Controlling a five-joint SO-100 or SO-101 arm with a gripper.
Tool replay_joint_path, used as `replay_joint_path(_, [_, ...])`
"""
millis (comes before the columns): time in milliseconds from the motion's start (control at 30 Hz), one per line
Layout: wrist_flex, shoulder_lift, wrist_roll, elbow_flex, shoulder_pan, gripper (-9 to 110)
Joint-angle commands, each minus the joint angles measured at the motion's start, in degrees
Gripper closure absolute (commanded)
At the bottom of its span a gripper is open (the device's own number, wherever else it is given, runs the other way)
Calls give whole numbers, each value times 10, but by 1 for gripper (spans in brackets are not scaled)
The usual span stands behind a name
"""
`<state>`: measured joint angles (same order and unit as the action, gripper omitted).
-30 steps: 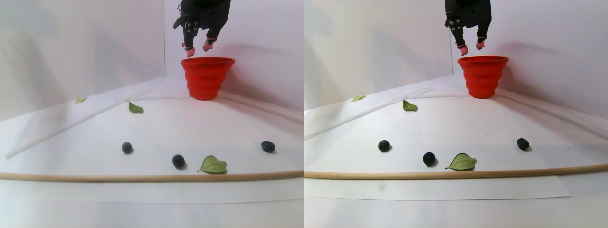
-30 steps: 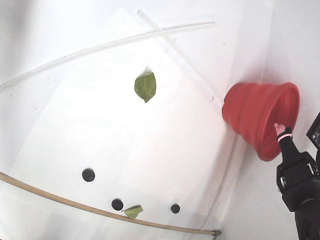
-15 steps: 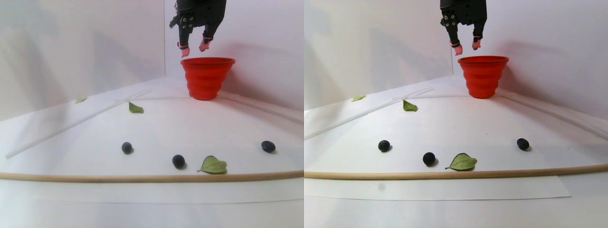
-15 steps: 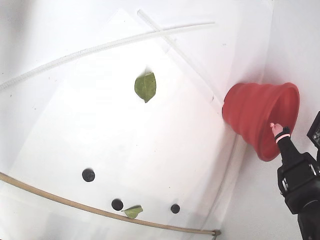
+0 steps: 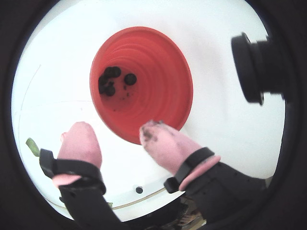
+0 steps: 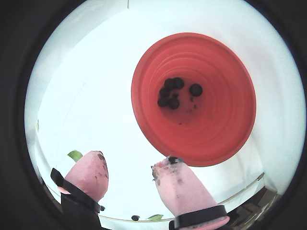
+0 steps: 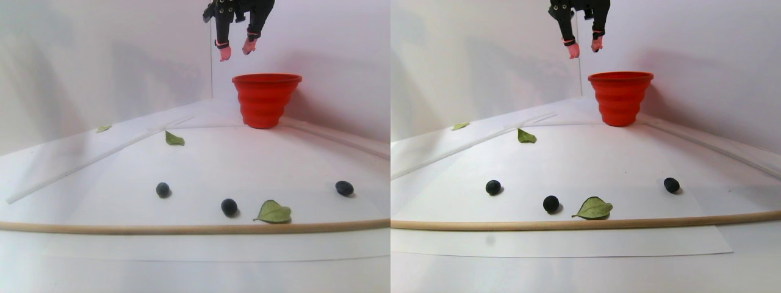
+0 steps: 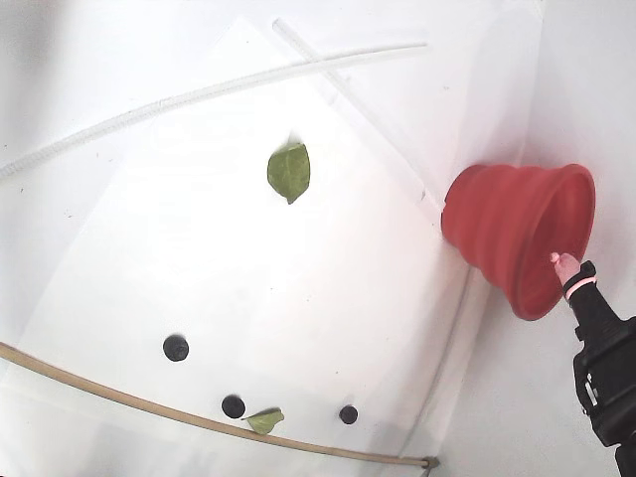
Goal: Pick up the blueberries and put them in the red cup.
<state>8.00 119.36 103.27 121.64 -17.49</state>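
Note:
The red cup (image 7: 266, 101) stands at the back of the white table, near the wall corner. Both wrist views look down into the red cup (image 5: 163, 91), where several blueberries (image 6: 172, 93) lie clustered on the bottom. Three more blueberries sit on the paper at the front (image 7: 163, 190) (image 7: 229, 207) (image 7: 344, 188). My gripper (image 7: 237, 51) hangs high, above and left of the cup's rim in the stereo pair view. It is open, with nothing between its pink, stained fingertips (image 6: 93, 165). In the fixed view only one fingertip (image 8: 562, 264) shows beside the cup (image 8: 507, 234).
Green leaves lie on the paper (image 7: 273, 212) (image 7: 174, 138) (image 7: 103, 128). A thin wooden rod (image 7: 183, 228) runs across the front. A white tube (image 8: 199, 94) crosses the far side. White walls close in behind the cup. A black camera (image 5: 254, 67) juts out beside the gripper.
My gripper has risen and drifted left, away from directly over the cup, and stays open. The berries on the table have not moved.

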Motion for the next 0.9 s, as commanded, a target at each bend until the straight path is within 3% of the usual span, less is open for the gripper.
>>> replay_joint_path(0, [28,81,-10,-7,5,84])
replay_joint_path(867, [178,143,-110,66,37,84])
